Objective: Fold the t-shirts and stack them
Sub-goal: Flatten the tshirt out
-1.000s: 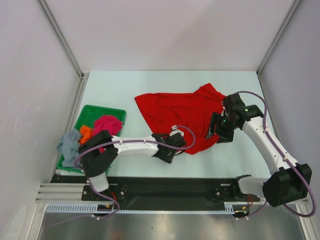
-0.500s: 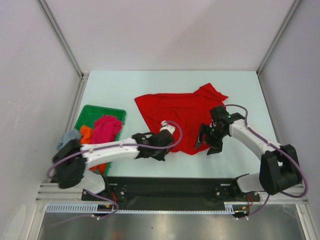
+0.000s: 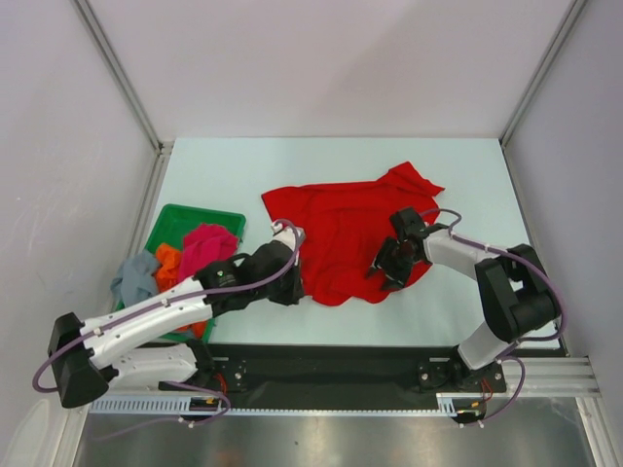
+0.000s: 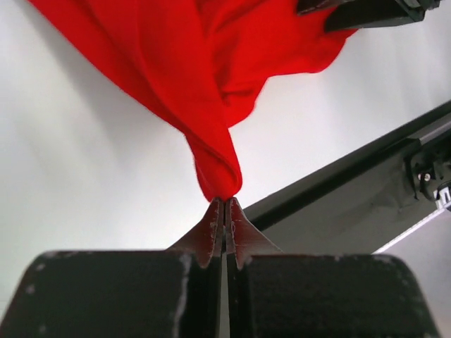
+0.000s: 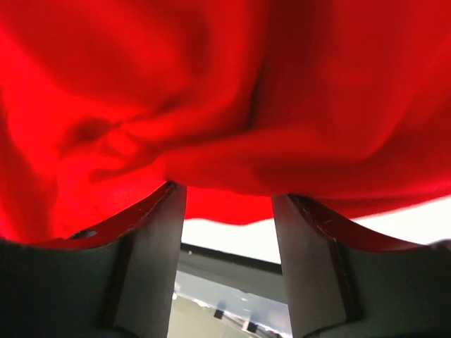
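A bright red t-shirt (image 3: 355,224) lies spread and rumpled in the middle of the table. My left gripper (image 3: 296,273) is shut on its near-left edge; in the left wrist view the closed fingertips (image 4: 224,201) pinch a bunched tip of the red cloth (image 4: 190,77), which hangs stretched from them. My right gripper (image 3: 384,267) rests on the shirt's near-right part, jaws open. In the right wrist view red cloth (image 5: 225,91) fills the frame and drapes over the spread fingers (image 5: 158,232). Magenta-pink (image 3: 206,245), orange (image 3: 167,259) and grey-blue (image 3: 134,277) shirts lie crumpled at the tray.
The green tray (image 3: 173,220) sits at the near left with the grey-blue shirt hanging over its left rim. A black rail (image 3: 331,362) runs along the table's near edge. White walls and metal frame posts enclose the back and sides.
My left gripper has moved up with the red shirt's near edge in its grip, lifting that edge. My right gripper has moved left and nearer onto the shirt.
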`<state>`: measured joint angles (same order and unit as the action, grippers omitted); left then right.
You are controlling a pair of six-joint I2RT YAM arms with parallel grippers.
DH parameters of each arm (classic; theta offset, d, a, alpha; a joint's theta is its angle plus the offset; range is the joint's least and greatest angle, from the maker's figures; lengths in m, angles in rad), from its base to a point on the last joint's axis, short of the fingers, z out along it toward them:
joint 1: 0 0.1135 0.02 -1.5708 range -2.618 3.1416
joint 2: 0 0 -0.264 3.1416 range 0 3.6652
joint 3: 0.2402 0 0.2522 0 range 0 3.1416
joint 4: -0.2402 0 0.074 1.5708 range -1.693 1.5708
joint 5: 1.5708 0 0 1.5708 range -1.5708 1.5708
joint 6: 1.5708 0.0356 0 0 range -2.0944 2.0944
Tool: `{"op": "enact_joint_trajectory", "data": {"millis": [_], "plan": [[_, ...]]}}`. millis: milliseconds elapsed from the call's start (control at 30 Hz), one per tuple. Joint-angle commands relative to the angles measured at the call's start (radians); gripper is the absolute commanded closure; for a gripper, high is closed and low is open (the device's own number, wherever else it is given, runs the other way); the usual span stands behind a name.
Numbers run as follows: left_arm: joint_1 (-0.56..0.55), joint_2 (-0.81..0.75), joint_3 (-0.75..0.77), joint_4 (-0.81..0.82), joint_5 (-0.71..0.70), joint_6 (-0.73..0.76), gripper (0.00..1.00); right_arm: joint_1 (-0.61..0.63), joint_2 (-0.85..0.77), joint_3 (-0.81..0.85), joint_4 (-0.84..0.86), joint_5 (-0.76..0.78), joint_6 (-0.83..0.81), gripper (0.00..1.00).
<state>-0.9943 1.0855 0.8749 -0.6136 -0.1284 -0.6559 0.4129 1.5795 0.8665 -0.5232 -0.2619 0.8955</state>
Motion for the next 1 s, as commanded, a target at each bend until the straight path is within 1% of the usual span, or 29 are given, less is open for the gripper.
{"op": "enact_joint_trajectory", "data": {"millis": [0,33,100,133,233,300,333,367,433,467,500,533,567,600,633,667,700,733,800,833,867,900,933,967], "plan": [[0.008,-0.103,0.027,-0.090,-0.093,-0.066,1.00,0.003,0.031,-0.004,0.061,0.084,0.060,0.44],[0.008,-0.127,0.036,-0.171,-0.129,-0.080,1.00,0.001,0.034,-0.004,0.054,0.105,0.057,0.45],[0.023,-0.171,0.056,-0.221,-0.183,-0.106,1.00,-0.009,0.039,-0.003,0.039,0.130,0.031,0.49],[0.026,-0.217,0.064,-0.269,-0.229,-0.111,0.99,-0.031,0.048,-0.001,0.031,0.151,0.020,0.52],[0.032,-0.271,0.076,-0.345,-0.325,-0.148,1.00,-0.075,0.069,0.019,0.017,0.185,-0.065,0.56],[0.037,-0.285,0.082,-0.399,-0.344,-0.162,1.00,-0.106,0.100,0.064,-0.006,0.187,-0.149,0.77],[0.037,-0.291,0.084,-0.402,-0.344,-0.159,1.00,-0.114,0.105,0.087,-0.018,0.152,-0.174,0.87],[0.037,-0.305,0.081,-0.403,-0.338,-0.154,1.00,-0.118,0.105,0.112,-0.058,0.132,-0.194,1.00],[0.037,-0.312,0.079,-0.403,-0.332,-0.152,0.99,-0.125,0.079,0.191,-0.145,0.124,-0.252,1.00],[0.037,-0.321,0.075,-0.410,-0.335,-0.160,1.00,-0.129,0.064,0.212,-0.162,0.131,-0.276,1.00],[0.037,-0.328,0.067,-0.407,-0.330,-0.160,1.00,-0.155,0.047,0.230,-0.173,0.130,-0.306,0.98],[0.037,-0.331,0.052,-0.406,-0.326,-0.160,1.00,-0.173,0.056,0.273,-0.196,0.121,-0.373,0.74],[0.037,-0.338,0.046,-0.408,-0.320,-0.169,1.00,-0.192,0.072,0.305,-0.283,0.130,-0.404,0.55],[0.037,-0.343,0.039,-0.407,-0.317,-0.172,1.00,-0.200,0.088,0.322,-0.319,0.162,-0.429,0.38],[0.037,-0.348,0.030,-0.399,-0.304,-0.172,1.00,-0.195,0.082,0.330,-0.340,0.231,-0.479,0.28],[0.037,-0.352,0.029,-0.396,-0.298,-0.172,1.00,-0.186,0.064,0.330,-0.368,0.260,-0.492,0.23],[0.039,-0.355,0.029,-0.396,-0.295,-0.172,1.00,-0.175,0.041,0.324,-0.377,0.307,-0.503,0.22],[0.039,-0.357,0.035,-0.396,-0.293,-0.172,1.00,-0.143,-0.017,0.310,-0.383,0.309,-0.510,0.20],[0.037,-0.345,0.042,-0.394,-0.292,-0.157,1.00,-0.109,-0.067,0.252,-0.391,0.271,-0.495,0.21],[0.039,-0.340,0.052,-0.394,-0.292,-0.154,1.00,-0.079,-0.113,0.223,-0.380,0.168,-0.483,0.21],[0.039,-0.332,0.056,-0.394,-0.292,-0.146,1.00,-0.060,-0.134,0.150,-0.365,0.117,-0.445,0.22],[0.037,-0.320,0.062,-0.393,-0.289,-0.145,1.00,-0.045,-0.163,0.113,-0.345,0.072,-0.423,0.25],[0.039,-0.315,0.070,-0.385,-0.284,-0.143,1.00,-0.001,-0.218,0.082,-0.301,0.032,-0.393,0.32],[0.037,-0.312,0.072,-0.374,-0.278,-0.137,1.00,0.021,-0.251,0.048,-0.281,0.033,-0.370,0.35]]}}
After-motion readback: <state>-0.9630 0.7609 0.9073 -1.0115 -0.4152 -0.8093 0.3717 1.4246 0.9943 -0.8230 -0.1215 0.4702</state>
